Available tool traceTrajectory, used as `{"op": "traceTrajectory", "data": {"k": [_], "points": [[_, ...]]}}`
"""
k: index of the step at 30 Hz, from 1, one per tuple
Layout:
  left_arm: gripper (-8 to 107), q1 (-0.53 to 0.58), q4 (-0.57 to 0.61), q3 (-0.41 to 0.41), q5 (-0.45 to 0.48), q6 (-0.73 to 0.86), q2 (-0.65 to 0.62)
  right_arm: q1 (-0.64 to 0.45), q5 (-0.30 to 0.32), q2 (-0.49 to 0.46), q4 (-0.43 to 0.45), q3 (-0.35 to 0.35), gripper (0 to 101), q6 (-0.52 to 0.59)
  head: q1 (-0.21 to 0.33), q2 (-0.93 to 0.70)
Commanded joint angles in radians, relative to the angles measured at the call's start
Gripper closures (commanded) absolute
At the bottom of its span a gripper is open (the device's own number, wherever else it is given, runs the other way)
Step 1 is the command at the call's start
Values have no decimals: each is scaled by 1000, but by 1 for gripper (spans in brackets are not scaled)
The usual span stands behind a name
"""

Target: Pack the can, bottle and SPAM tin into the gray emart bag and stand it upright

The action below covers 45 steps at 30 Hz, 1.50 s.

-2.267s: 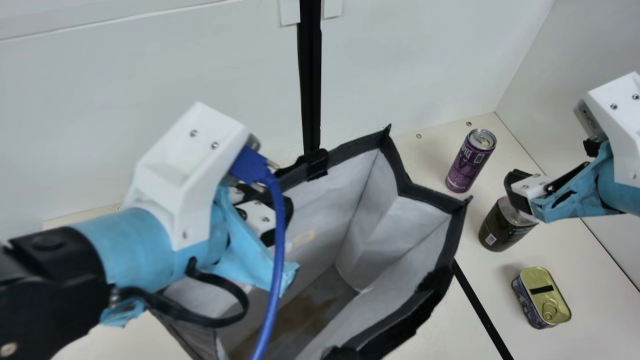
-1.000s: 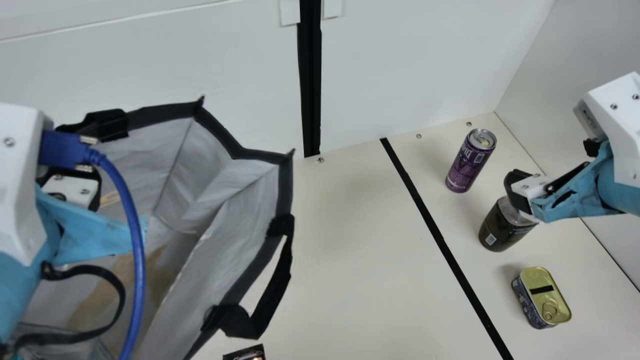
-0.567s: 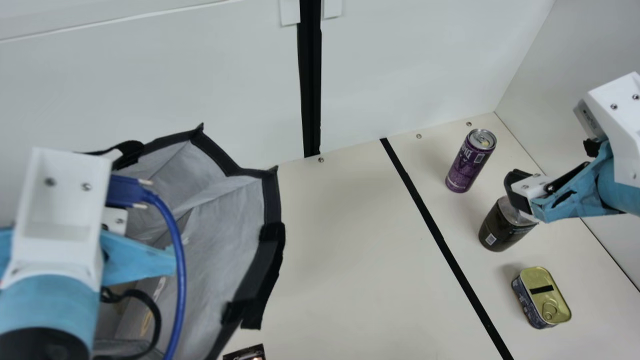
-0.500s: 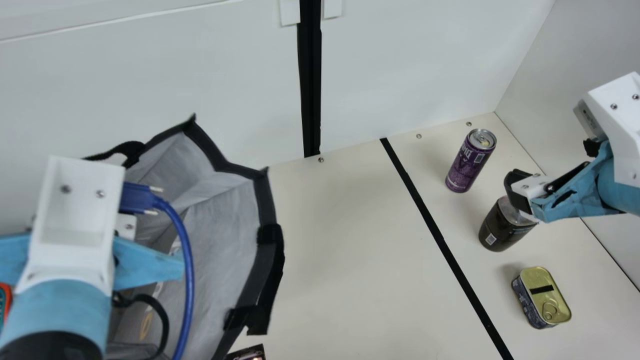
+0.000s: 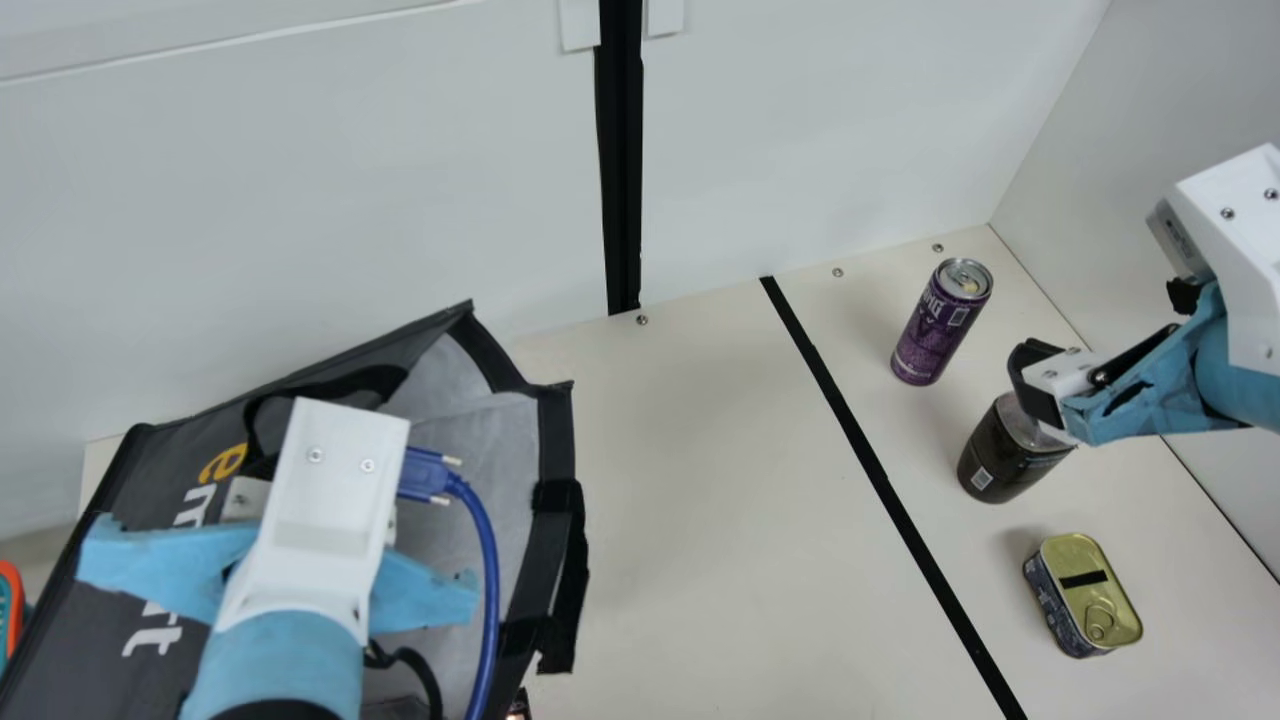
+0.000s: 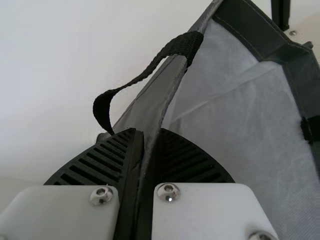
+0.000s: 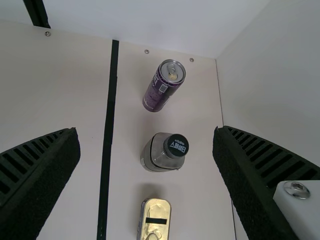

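My left gripper (image 5: 320, 520) is over the gray emart bag (image 5: 110, 580) at the main view's left; the bag leans, its printed side turned up and its mouth facing right. In the left wrist view, the left gripper (image 6: 150, 134) pinches the wall of the bag (image 6: 235, 115) beside a black strap. My right gripper (image 5: 1040, 385) is above the dark bottle (image 5: 1005, 455). In the right wrist view, the right gripper (image 7: 146, 132) stands open, with the upright bottle (image 7: 162, 152) between its spread fingers, untouched. The purple can (image 5: 940, 320) stands behind; the tin (image 5: 1083, 595) lies in front.
A black tape line (image 5: 880, 480) crosses the table (image 5: 700, 520) between bag and items. White walls (image 5: 820, 130) rise behind and at the right. An orange and teal object (image 5: 10, 600) shows at the left edge, a small dark object (image 5: 519, 706) beside the bag's lower edge.
The left gripper and the bag have moved left from the middle, then slightly back right. The bag has tipped, bringing its printed side into view. The right arm and the three items have not moved.
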<state>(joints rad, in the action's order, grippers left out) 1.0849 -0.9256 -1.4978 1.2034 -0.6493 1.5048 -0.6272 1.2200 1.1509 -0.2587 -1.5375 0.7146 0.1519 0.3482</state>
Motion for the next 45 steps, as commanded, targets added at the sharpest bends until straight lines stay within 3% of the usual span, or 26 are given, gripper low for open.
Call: {"op": "traceTrajectory", "data": {"k": [1,9,25,45], "points": [[107,2,15,10,-12,-1,1,0,0,0,0,0,6,0,23,1],[107,-22,165,45,-103,9,-8,0,0,0,0,0,6,0,23,1],[107,-223,685,123,-332,196,-41,0,0,0,0,0,6,0,23,1],[107,-412,1173,186,-428,478,-54,0,0,0,0,0,6,0,23,1]]}}
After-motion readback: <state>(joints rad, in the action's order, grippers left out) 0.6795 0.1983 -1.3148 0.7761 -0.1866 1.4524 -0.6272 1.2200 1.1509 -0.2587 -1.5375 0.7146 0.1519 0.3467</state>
